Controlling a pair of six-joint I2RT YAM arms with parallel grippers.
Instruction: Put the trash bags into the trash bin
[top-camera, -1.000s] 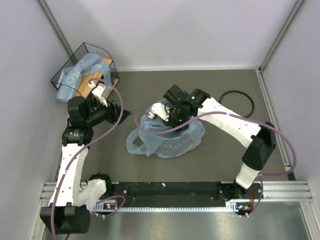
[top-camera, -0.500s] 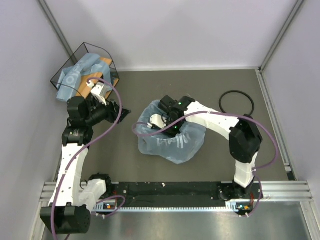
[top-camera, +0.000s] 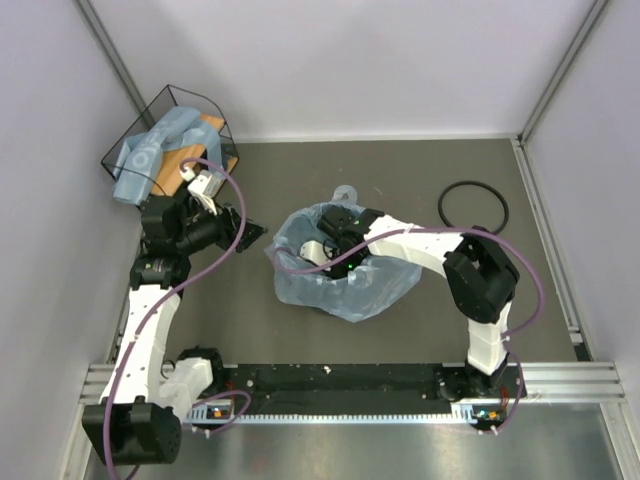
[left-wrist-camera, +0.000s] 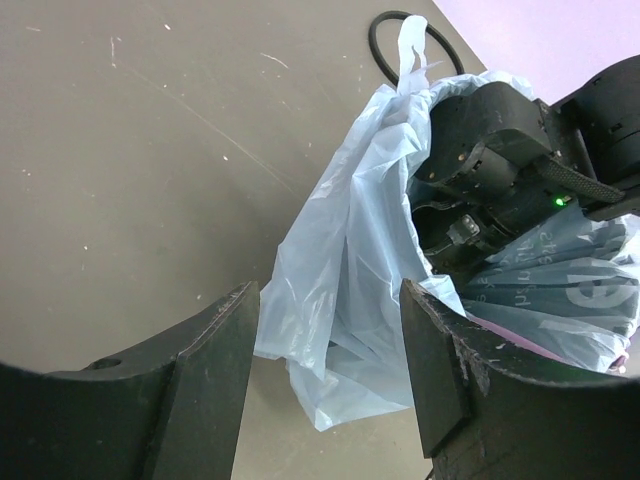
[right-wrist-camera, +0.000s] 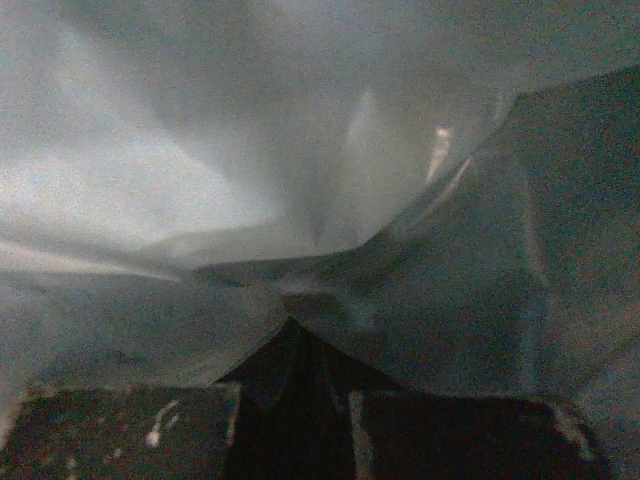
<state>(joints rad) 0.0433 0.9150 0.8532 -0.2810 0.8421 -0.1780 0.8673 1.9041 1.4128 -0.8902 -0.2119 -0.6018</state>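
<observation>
A light-blue translucent trash bag (top-camera: 350, 290) stands mid-table with its mouth open upward; the trash bin is hidden beneath its film. My right gripper (top-camera: 326, 256) reaches down inside the bag's mouth. In the right wrist view its jaws (right-wrist-camera: 290, 335) are shut, and the film (right-wrist-camera: 300, 180) gathers in creases to a point at their tips. My left gripper (top-camera: 250, 232) hovers just left of the bag, open. In the left wrist view its fingers (left-wrist-camera: 215, 370) stand on either side of a hanging fold of the bag (left-wrist-camera: 340, 270) without touching it.
A thin black ring hoop (top-camera: 473, 205) lies on the table at the right, also seen as the hoop (left-wrist-camera: 385, 25) in the left wrist view. A black wire basket (top-camera: 190, 100) at the back left holds more blue bags (top-camera: 150, 155). Walls close in on three sides.
The right gripper went from the bag's upper edge down into its mouth. The bag spread and shifted slightly right. The left gripper drifted a little toward the bag.
</observation>
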